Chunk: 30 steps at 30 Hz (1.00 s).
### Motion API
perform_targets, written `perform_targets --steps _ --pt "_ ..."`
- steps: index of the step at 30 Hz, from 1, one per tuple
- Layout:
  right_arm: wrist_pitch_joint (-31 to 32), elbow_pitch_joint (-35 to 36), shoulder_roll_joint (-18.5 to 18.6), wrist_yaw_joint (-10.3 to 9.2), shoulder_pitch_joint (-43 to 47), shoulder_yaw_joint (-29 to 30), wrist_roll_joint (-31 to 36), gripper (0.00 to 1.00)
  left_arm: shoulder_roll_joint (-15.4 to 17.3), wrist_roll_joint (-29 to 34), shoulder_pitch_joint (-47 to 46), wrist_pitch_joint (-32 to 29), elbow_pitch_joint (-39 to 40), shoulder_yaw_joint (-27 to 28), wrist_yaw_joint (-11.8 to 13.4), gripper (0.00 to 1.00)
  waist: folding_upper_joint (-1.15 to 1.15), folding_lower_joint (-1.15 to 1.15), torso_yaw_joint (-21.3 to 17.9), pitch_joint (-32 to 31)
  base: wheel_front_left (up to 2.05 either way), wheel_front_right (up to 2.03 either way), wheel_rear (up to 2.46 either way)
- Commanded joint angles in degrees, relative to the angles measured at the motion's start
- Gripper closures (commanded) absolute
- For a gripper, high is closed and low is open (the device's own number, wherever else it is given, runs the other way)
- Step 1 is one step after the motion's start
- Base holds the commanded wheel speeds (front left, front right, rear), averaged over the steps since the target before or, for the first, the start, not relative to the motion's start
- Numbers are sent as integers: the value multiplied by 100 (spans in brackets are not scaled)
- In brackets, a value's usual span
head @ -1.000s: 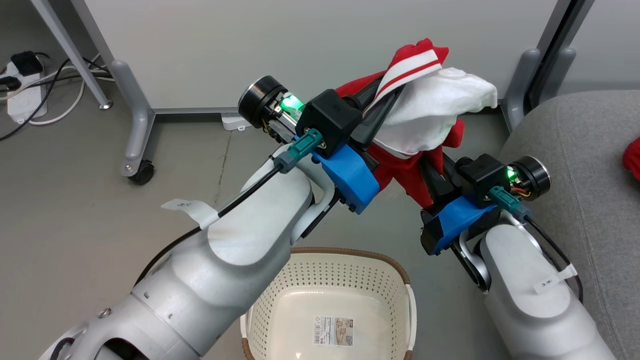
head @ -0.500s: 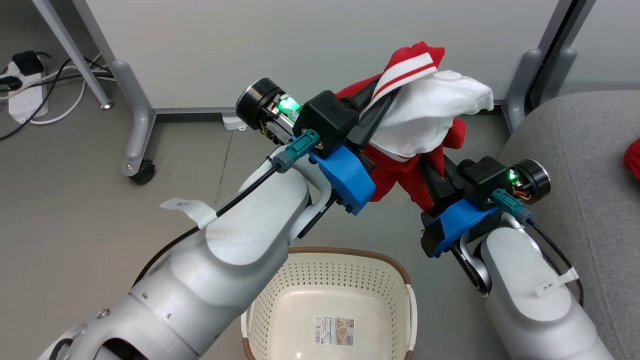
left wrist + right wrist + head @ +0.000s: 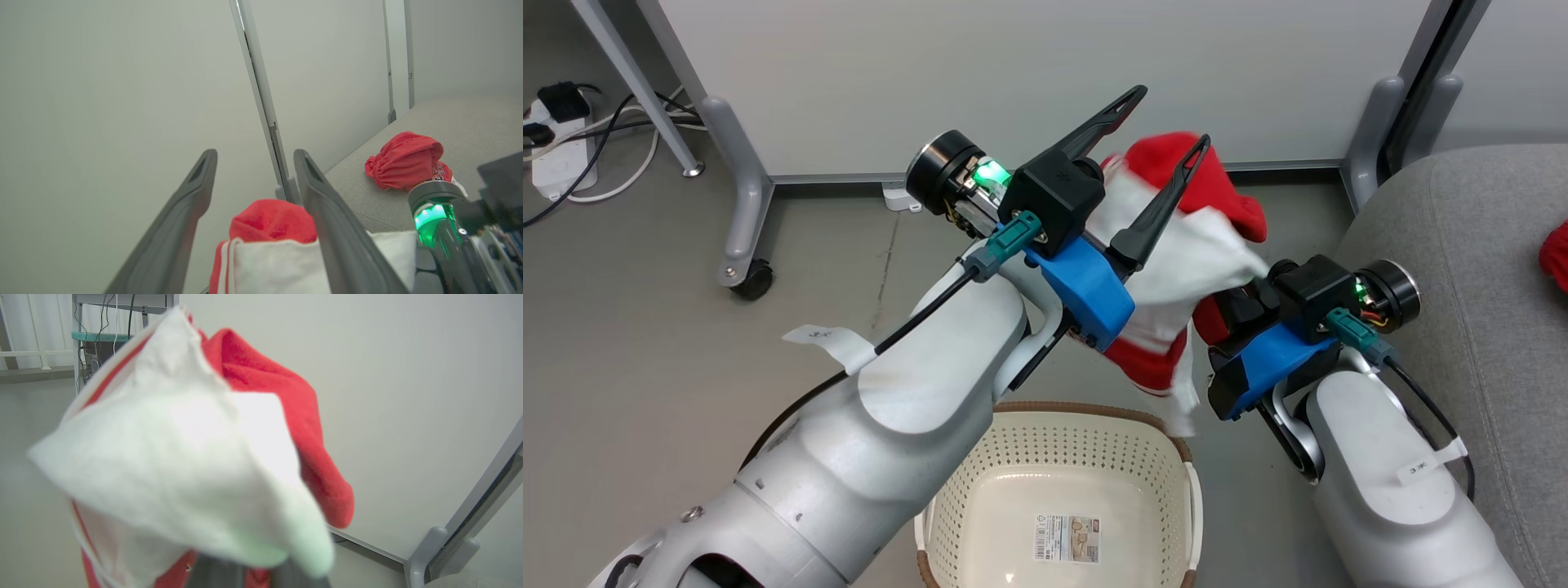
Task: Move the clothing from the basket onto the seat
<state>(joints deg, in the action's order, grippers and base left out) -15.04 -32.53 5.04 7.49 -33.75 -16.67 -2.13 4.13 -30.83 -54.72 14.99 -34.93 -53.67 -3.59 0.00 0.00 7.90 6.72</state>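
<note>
The left fingers [image 3: 1094,129] stand spread wide and hold nothing. The red and white garment [image 3: 1176,269] sits just behind and below them, with one finger crossing its red top. The right fingers [image 3: 220,576] are pressed together inside the cloth, which hangs from them in the air above the far rim of the basket [image 3: 1054,445]. A red garment [image 3: 404,161] with printed letters lies on the sofa [image 3: 470,122].

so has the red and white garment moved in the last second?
Yes. The garment has dropped toward the basket: in the head view its hem now reaches the rim, before it hung well above. The left gripper is open.
</note>
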Motion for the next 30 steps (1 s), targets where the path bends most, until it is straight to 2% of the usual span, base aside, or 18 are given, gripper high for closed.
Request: perform_targets --steps 1,7,13,30 --pt "-21 29 13 1 70 12 -20 100 15 9 -13 28 21 38 15 0 0 0 0 14 0 0 0" --pt "-21 60 29 1 53 51 -55 100 45 69 -39 28 91 67 54 0 0 0 -30 87 0 0 0" --pt "-22 170 5 1 19 181 -124 100 95 128 -2 25 182 106 95 0 0 0 -230 246 0 0 0" --pt "-22 1153 146 2 193 758 -174 100 211 319 -100 23 440 -2 36 0 0 0 -1362 1041 0 0 0"
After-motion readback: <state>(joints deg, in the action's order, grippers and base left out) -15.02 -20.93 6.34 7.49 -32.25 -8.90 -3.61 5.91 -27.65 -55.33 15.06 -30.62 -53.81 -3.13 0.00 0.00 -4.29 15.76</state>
